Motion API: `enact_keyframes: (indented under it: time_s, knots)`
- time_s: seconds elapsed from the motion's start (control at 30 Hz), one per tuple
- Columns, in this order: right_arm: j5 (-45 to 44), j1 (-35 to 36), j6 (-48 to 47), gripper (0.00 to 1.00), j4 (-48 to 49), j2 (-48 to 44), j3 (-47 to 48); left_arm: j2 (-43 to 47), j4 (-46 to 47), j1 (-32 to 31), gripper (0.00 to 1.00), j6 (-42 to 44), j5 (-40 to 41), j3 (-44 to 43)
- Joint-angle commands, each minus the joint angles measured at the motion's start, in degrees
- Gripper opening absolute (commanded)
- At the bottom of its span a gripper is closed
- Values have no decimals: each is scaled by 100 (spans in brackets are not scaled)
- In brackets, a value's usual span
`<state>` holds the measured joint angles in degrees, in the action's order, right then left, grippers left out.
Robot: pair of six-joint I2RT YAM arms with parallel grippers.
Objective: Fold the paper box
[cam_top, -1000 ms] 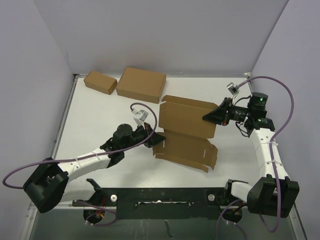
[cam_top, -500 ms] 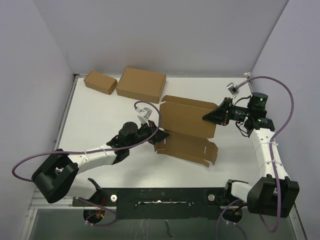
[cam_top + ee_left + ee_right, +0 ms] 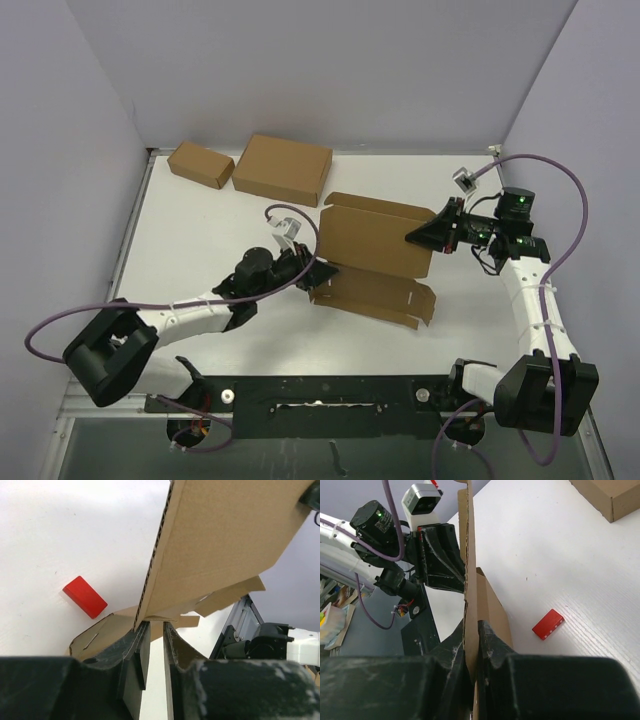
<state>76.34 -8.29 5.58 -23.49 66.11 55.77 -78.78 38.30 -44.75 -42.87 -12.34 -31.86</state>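
The paper box (image 3: 375,240) is a thin brown cardboard mailer in mid-table, half unfolded. Its rear panel is lifted and its front panel (image 3: 372,293) with notched flaps lies lower. My right gripper (image 3: 418,236) is shut on the right edge of the raised panel, which stands edge-on between its jaws in the right wrist view (image 3: 471,625). My left gripper (image 3: 320,272) is at the box's left side. In the left wrist view its jaws (image 3: 155,624) are nearly together, with a cardboard flap at their tips under the raised panel (image 3: 225,540).
A small red block (image 3: 85,596) lies on the white table beneath the raised panel and also shows in the right wrist view (image 3: 548,624). A larger thick brown box (image 3: 282,169) and a small brown box (image 3: 201,164) sit at the back left.
My left gripper is still at the box's left edge, and now meets the flap. The front panel has shifted slightly. My right gripper has held the raised panel still.
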Motion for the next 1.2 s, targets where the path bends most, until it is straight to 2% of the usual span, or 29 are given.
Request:
enact_keyframes:
  time_s: [0.0, 0.13, 0.3, 0.47, 0.57, 0.6, 0.7, 0.77, 1.0, 1.17]
  knots:
    - [-107, -72, -317, 0, -364, -137, 300, 918, 350, -16, 18, -152, -86, 212]
    - [-53, -180, -403, 0, -490, -74, 479, 1681, -484, -42, 22, -206, -155, 254]
    - [-60, -244, -374, 0, -470, -73, 489, 2575, -1634, -51, 32, -205, 82, 143]
    - [-110, -275, -251, 0, -412, -98, 471, 2668, -2221, -83, 34, -516, 96, -270]
    - [-127, -277, -167, 0, -346, -89, 441, 2348, -2294, -458, 34, -643, 250, -638]
    - [-143, -276, -95, 0, -271, -103, 391, 1941, -2488, -1085, 35, -544, 1097, -1092]
    - [-160, -278, -43, 0, -220, -134, 334, 1424, -3115, -1903, 42, -664, 2275, -1695]
    - [-155, -275, -14, 0, -176, -161, 306, 978, -3451, -2215, 44, -964, 2781, -2094]
    - [-144, -276, 36, 0, -147, -170, 281, -531, -3909, -2823, 51, -1606, 3280, -3426]
    - [-138, -276, 68, 0, -86, -203, 230, -1111, -4190, -2983, 53, -1913, 3583, -4086]
